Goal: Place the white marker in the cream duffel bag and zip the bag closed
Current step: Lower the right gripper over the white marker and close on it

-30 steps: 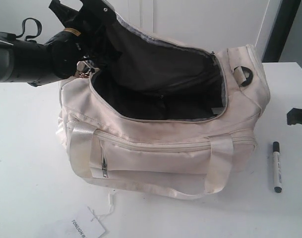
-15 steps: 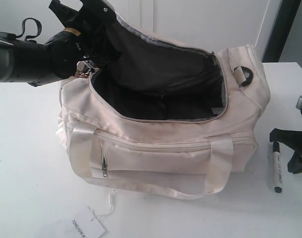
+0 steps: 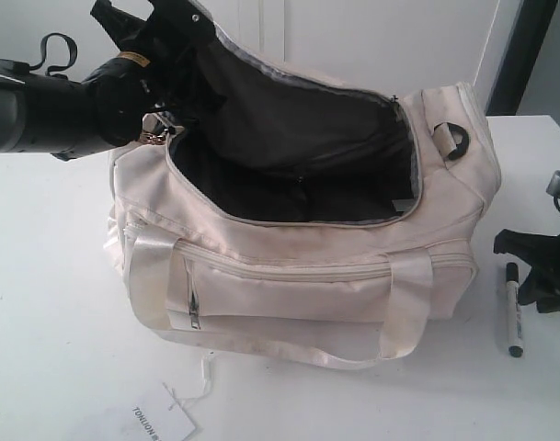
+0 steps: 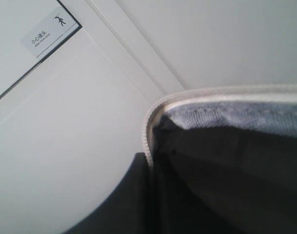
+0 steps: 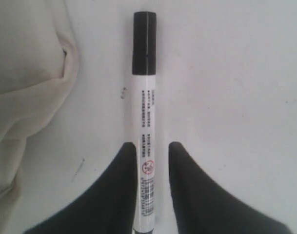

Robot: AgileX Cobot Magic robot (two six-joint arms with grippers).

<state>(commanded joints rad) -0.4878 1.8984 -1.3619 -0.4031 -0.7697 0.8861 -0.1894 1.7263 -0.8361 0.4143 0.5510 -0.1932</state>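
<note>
The cream duffel bag [image 3: 307,276] stands on the white table with its top zipper undone and black lining showing. My left gripper [image 3: 143,41] is shut on the bag's raised top flap and holds it up; in the left wrist view the flap's zipper edge [image 4: 149,136] runs into my left gripper [image 4: 153,168]. The white marker [image 3: 513,308] lies flat on the table to the right of the bag, black cap towards the back. My right gripper [image 3: 535,273] is over it. In the right wrist view my right gripper [image 5: 153,146] stands open astride the white marker [image 5: 146,112], beside the bag's end [image 5: 21,73].
A paper hang tag [image 3: 155,421] on a string lies on the table in front of the bag. The bag's shiny straps [image 3: 404,303] hang over its front. A white wall rises behind, and a dark post [image 3: 523,55] stands at the back right.
My right gripper has come in from the right edge and down over the marker, and its jaws now stand apart. The left gripper and the bag have not moved.
</note>
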